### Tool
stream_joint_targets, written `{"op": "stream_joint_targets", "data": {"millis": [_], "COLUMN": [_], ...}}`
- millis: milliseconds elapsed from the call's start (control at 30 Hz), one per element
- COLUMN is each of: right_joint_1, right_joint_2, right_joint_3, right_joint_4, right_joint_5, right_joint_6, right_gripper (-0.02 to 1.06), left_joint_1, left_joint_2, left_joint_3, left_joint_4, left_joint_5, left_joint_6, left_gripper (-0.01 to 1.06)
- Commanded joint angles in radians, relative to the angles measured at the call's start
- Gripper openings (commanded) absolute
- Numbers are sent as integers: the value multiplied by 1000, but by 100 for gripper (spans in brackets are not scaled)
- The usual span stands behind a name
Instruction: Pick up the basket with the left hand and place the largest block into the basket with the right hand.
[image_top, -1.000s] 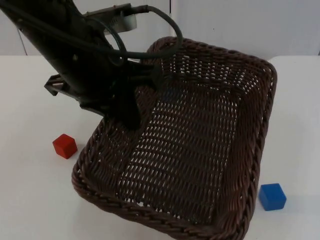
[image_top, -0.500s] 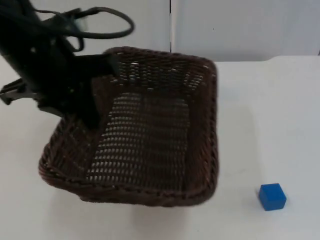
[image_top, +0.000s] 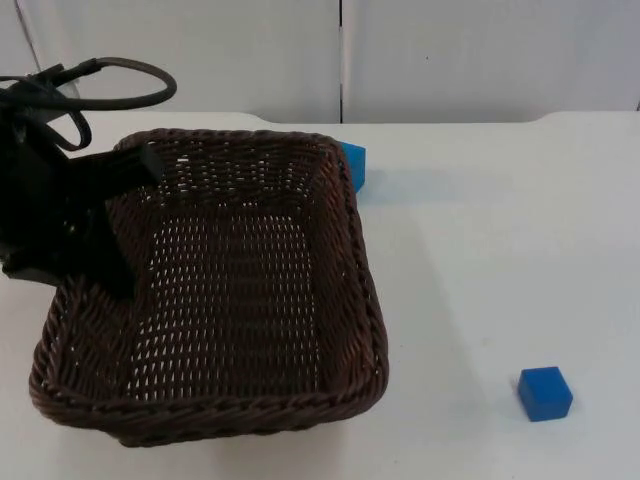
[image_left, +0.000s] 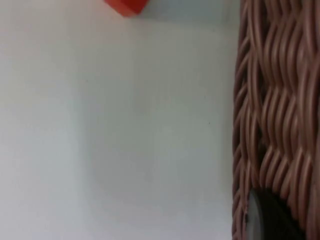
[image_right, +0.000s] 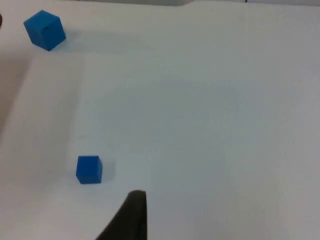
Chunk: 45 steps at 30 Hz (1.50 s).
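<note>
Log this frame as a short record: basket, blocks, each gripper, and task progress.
basket: brown wicker basket, held at its left rim, no block inside
left gripper: left gripper shut on the basket's left wall
far blue block: far blue block beside the basket's far right corner, partly hidden by the rim
near blue block: near blue block alone on the table, right of the basket
red block: red block on the table outside the basket wall
right gripper: fingertip above the table near the near blue block
progress: basket gripped; no block picked yet

We see the left pincer (image_top: 125, 215) clamped at the left of the top view, its arm reaching in from that side.
</note>
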Motion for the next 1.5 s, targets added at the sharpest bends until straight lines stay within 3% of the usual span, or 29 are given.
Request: {"op": "stream_joint_targets", "data": {"millis": [0,133,333,900,1233,1300,1333,1467], "right_joint_1": [-5,-5,-5,-3,-3,-3,-3,-3], "right_joint_2": [63,162,366,927,1250,1316,1316,1427], "right_joint_3": [-14,-20,-27,-327,-602,-651,-651,-733], "right_joint_4": [43,101,109,124,138,208,208,414], "right_joint_5": [-109,-210,-359,-474,-470,-453,-453,-411], "right_joint_6": [-7,-41,-44,-73,-234,-341,-341,-552], "right_gripper": [105,105,105,105,105,105,105,105], "left_joint_1": [0,0,0,0,0,0,0,0], "left_joint_2": [-17,-17,-17,-17,-17,-17,-17,-17], "left_joint_3": [9,9,9,9,9,9,9,9], "left_joint_4": [-38,-48,-56,-61,-61,-61,-61,-61], "left_joint_5": [-12,-19,-19,-17,-18,-18,-18,-18], "left_joint_6": [-1,-1,23,23,23,23,23,23], "left_gripper": [0,0,0,0,0,0,0,0]}}
